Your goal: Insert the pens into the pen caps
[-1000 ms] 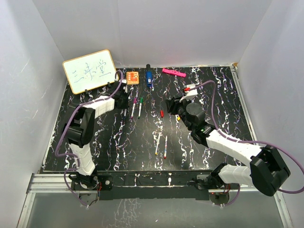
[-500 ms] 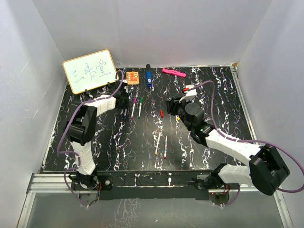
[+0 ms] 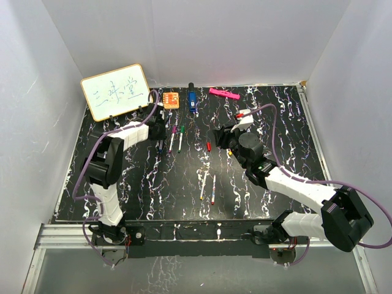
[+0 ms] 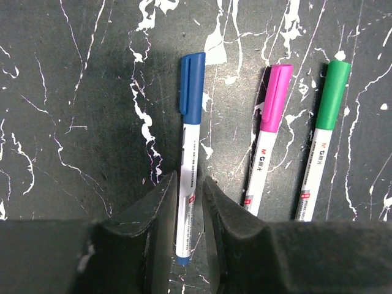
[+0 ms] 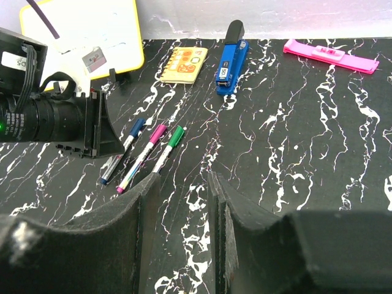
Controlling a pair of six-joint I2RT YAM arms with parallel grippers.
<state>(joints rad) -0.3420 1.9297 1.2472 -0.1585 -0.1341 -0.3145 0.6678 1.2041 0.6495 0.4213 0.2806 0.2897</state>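
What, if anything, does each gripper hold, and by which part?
The left gripper has its jaws astride the white barrel of the blue-capped pen, near its tail; whether they clamp it cannot be told. The right gripper holds nothing.

Blue-capped pen [image 4: 188, 160], pink-capped pen [image 4: 264, 141], green-capped pen [image 4: 320, 144], white-veined black table [image 4: 73, 122]

Jaws slightly parted, left arm [image 3: 125, 136] and right arm [image 3: 294, 187] reach forward.
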